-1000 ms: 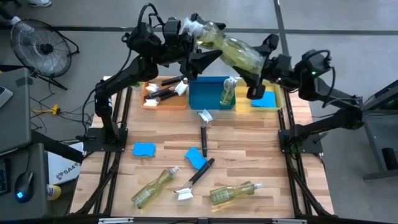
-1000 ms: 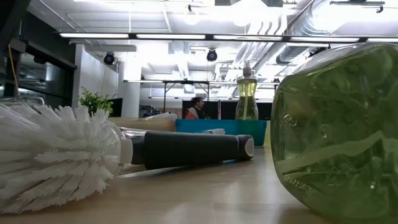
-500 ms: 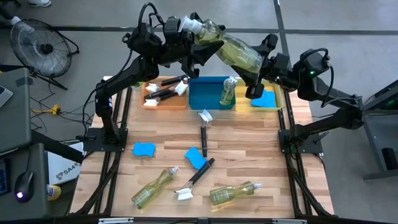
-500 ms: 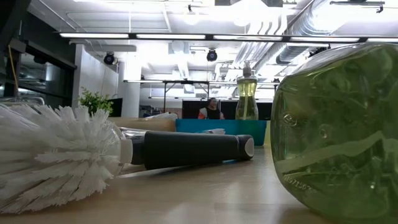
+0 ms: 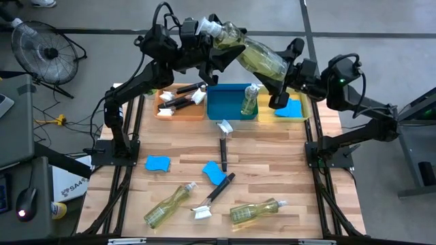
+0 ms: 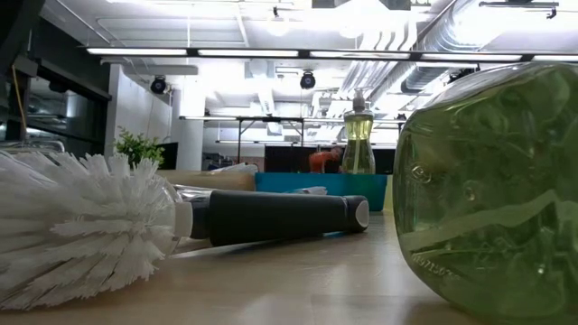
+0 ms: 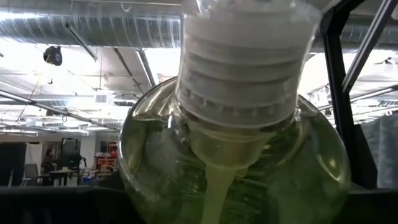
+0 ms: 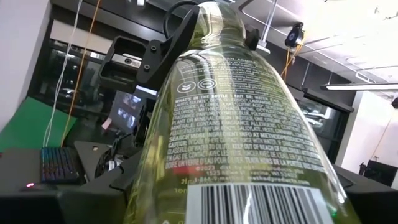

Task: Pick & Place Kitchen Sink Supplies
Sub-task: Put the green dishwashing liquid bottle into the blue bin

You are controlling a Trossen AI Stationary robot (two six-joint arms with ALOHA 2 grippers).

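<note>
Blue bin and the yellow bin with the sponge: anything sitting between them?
High view: nothing lies between. The blue bin and yellow bin sit side by side. An upright bottle stands inside the blue bin at that edge.

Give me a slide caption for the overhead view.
Both tools hold one soap bottle aloft above the bins, left tool at its cap, right tool at its base.

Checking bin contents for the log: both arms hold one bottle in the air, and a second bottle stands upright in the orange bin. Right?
Not quite. The high view shows the standing bottle in the blue bin, not the orange bin, which holds brushes. The rest holds: the raised bottle spans between the left end effector, at its cap end, and the right end effector, at its base.
</note>
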